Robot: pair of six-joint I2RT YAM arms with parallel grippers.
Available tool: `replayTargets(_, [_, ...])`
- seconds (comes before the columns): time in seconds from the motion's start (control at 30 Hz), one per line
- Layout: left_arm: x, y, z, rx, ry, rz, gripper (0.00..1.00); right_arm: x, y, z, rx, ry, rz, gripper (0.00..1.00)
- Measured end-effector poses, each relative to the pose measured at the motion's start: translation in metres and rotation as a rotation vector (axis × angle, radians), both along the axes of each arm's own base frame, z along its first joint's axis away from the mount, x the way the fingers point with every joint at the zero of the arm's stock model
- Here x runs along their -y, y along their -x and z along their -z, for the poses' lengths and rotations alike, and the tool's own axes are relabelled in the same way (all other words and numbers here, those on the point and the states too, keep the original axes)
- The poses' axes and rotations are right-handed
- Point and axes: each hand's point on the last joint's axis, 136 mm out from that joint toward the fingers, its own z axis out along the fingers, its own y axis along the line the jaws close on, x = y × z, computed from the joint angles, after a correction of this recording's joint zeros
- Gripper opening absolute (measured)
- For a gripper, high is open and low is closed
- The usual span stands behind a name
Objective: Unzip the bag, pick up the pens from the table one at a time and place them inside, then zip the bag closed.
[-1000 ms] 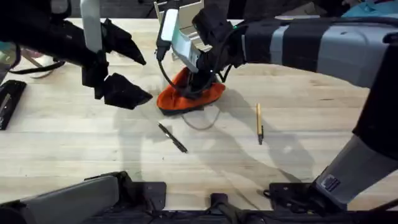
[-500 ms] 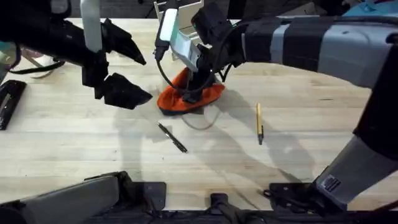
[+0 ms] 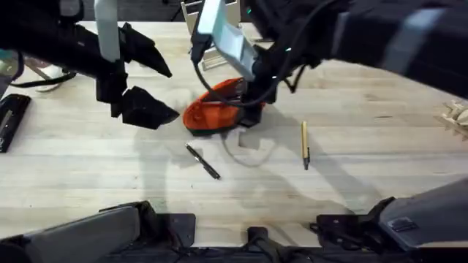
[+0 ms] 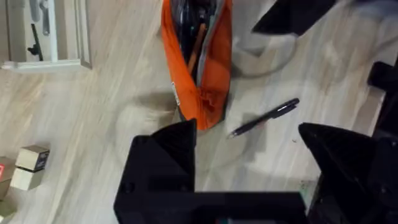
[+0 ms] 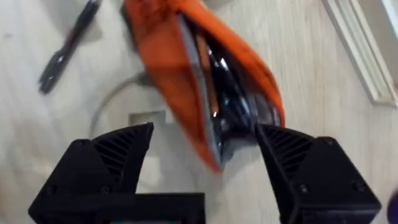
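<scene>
The orange bag [image 3: 208, 115] lies at the table's [image 3: 365, 190] middle back with its zipper mouth gaping and dark items inside [image 4: 198, 43]. My right gripper [image 3: 248, 102] hovers over the bag's right end, open, with that end [image 5: 214, 134] between its spread fingers and not pinched. My left gripper [image 3: 172, 93] hangs open just left of the bag, holding nothing. The black pen [image 3: 202, 161] lies on the wood in front of the bag and appears in both wrist views [image 4: 264, 117] [image 5: 67, 43]. The tan pen [image 3: 305, 144] lies farther right.
A black oblong object [image 3: 11, 120] lies at the table's left edge. A white tray [image 4: 43, 37] and small wooden blocks [image 4: 28, 168] sit behind the bag. A pale wooden piece [image 3: 457, 113] is at the right edge. Bare wood stretches along the front.
My right arm has risen and swung right, away from the bag's top. The bag has stayed in about the same place and its mouth is open. The left arm has not moved.
</scene>
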Motion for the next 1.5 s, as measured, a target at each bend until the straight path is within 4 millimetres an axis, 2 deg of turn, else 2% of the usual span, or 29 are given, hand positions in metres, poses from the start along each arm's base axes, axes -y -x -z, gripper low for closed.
replayTargets(0.03, [0.001, 0.003, 0.000, -0.014, 0.004, 0.000, 0.995, 0.010, 0.013, -0.024, 0.012, -0.012, 0.008, 0.996])
replayTargets(0.2, [0.003, 0.010, 0.000, -0.048, 0.014, 0.000, 0.995, 0.026, 0.027, -0.066, 0.057, -0.062, 0.094, 0.995])
replayTargets(0.23, [0.003, 0.014, 0.000, -0.068, 0.018, 0.000, 0.995, 0.044, 0.029, -0.086, 0.097, -0.063, 0.211, 0.995])
replayTargets(0.37, [0.004, 0.017, -0.001, -0.076, 0.020, 0.000, 0.994, 0.067, 0.032, -0.101, 0.127, -0.051, 0.364, 0.996])
replayTargets(0.47, [0.004, 0.018, -0.003, -0.064, 0.018, 0.000, 0.995, 0.075, 0.036, -0.105, 0.112, -0.058, 0.431, 0.996])
replayTargets(0.63, [0.005, 0.021, -0.007, -0.046, 0.015, 0.000, 0.994, 0.078, 0.053, -0.097, 0.007, -0.060, 0.480, 0.996])
replayTargets(0.73, [0.005, 0.020, -0.007, -0.043, 0.014, 0.000, 0.995, 0.078, 0.056, -0.096, -0.020, -0.067, 0.517, 0.997])
replayTargets(0.83, [0.005, 0.020, -0.007, -0.043, 0.015, 0.000, 0.995, 0.085, 0.053, -0.095, -0.031, -0.064, 0.618, 0.996])
replayTargets(0.87, [0.005, 0.020, -0.007, -0.042, 0.015, 0.000, 0.995, 0.093, 0.052, -0.093, -0.045, -0.061, 0.727, 0.996])
replayTargets(0.97, [0.005, 0.020, -0.008, -0.041, 0.016, 0.000, 0.995, 0.097, 0.052, -0.086, -0.069, -0.062, 0.815, 0.996])
replayTargets(1.27, [0.005, 0.019, -0.008, -0.040, 0.015, 0.000, 0.994, 0.116, 0.062, -0.031, -0.146, 0.011, 1.023, 0.996])
replayTargets(1.3, [0.005, 0.021, -0.008, -0.047, 0.016, 0.000, 0.993, 0.120, 0.065, -0.014, -0.161, 0.012, 1.081, 0.996])
replayTargets(1.5, [0.002, 0.028, -0.004, -0.085, -0.012, -0.002, 0.993, 0.128, 0.073, 0.012, -0.185, 0.001, 1.173, 0.996])
